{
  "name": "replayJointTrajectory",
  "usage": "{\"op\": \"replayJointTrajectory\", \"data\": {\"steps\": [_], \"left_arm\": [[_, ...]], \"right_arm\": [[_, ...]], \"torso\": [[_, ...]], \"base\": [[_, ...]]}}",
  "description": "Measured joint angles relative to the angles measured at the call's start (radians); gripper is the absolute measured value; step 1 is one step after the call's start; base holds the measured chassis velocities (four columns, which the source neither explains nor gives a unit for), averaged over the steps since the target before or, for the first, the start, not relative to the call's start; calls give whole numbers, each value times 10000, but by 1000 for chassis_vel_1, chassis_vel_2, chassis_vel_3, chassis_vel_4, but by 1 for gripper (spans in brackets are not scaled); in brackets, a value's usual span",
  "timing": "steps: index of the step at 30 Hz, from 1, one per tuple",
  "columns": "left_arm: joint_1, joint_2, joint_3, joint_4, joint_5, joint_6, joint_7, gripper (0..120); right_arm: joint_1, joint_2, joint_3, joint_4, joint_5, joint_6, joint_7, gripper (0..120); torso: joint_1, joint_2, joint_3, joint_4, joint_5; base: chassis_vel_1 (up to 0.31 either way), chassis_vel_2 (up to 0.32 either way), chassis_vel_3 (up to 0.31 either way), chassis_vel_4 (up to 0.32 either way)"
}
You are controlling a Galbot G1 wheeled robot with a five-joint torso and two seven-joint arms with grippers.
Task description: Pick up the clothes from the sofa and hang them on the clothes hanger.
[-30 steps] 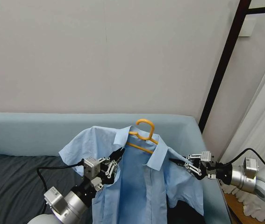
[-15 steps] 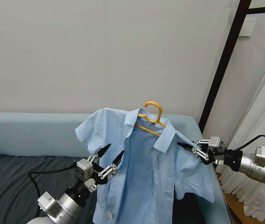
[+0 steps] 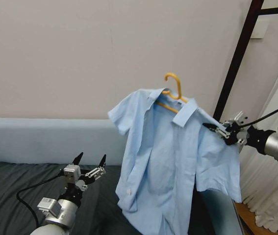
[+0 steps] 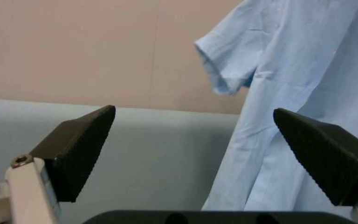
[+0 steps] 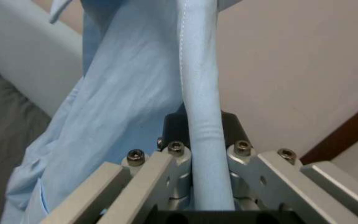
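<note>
Blue shirt (image 3: 173, 161) hangs from my right claw (image 3: 216, 130), pinched at the shoulder; its collar hides most of the orange hanger (image 3: 179, 90). Left claw (image 3: 91, 157) gapes wide over the sofa (image 3: 31, 139).

Blue shirt (image 3: 173, 156) draped on orange hanger (image 3: 179, 89)

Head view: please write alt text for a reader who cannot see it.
The right gripper holds a light blue shirt by its shoulder, on a yellow hanger, raised over a pale blue sofa. The left gripper is open, low, apart from the shirt.
</note>
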Motion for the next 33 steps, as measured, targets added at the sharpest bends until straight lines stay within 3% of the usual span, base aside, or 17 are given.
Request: {"op": "replayJointTrajectory", "data": {"steps": [4, 7, 8, 12, 18, 23, 33], "left_arm": [[-73, -118, -56, 104, 1, -2, -193, 100], [-72, -272, -84, 42, 14, -2, -264, 100], [-72, -272, -84, 42, 14, -2, -264, 100], [-256, -381, 75, 76, 40, -2, -256, 100], [-614, -487, 319, 278, 30, -2, -201, 100], [-796, -577, 456, 404, 19, -2, -172, 100], [-906, -574, 498, 472, 15, -113, -153, 100]], "right_arm": [[126, -697, 550, 133, 741, -915, 924, 3], [770, -1511, 636, 349, 2268, -2267, 2969, 3], [770, -1511, 636, 349, 2268, -2267, 2969, 3], [2011, -2117, 487, 229, 4206, -3438, 5200, 3], [2847, -2673, 368, -284, 5367, -3527, 6724, 3], [2939, -3096, 323, -831, 5529, -3514, 7264, 3], [2575, -3215, 511, -1857, 6235, -3159, 7773, 3]], "torso": [[0, 0, 0, 1, 0], [1, 0, 0, 2, -2], [1, 0, 0, 2, -2], [0, 1, 0, -2, -1], [0, 0, 0, -1, -2], [0, 0, 0, 0, -1], [0, 0, 0, 2, 0]], "base": [[0, 0, 0, 0], [0, 0, 0, 0], [0, 0, 0, 0], [0, 0, 0, 0], [0, 0, 0, 0], [0, 0, 0, 0], [0, 0, 0, 0]]}}
